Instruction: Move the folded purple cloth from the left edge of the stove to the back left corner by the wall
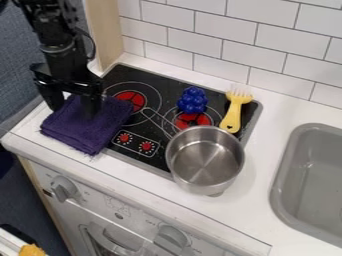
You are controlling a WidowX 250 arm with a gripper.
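The tool [73, 111] is located at the far left of the scene, directed downward at the folded purple cloth [85, 131]. Its two fingers are spread, with part of the cloth between them. The fingertips are at the cloth's far portion; whether they press on it or sit just above it is hard to confirm from this angle.

The cloth lies at the left end of the white surface [250, 210]. Its right side overlaps the left edge of the black stove [155, 82].

The stove carries two red-centred burners, one at left and one at right. Two small red dial markings [135, 142] are located at its near left, just beside the cloth. A blue grape-like toy [192, 101] rests on the far part of the right burner. A yellow fork [232, 114] lies to the right of the toy, across the stove's far right portion, tines directed to the far side.

A metal pot [204, 162] stands upright over the stove's near right edge, its base extending toward the surface. The pot handle [157, 122] extends to the far left, between the two burners.

A grey sink [280, 172] is set into the surface at the right. A white tiled wall [227, 45] bounds the far side. The near side is a white front panel [137, 215] fitted with grey knobs [65, 189].
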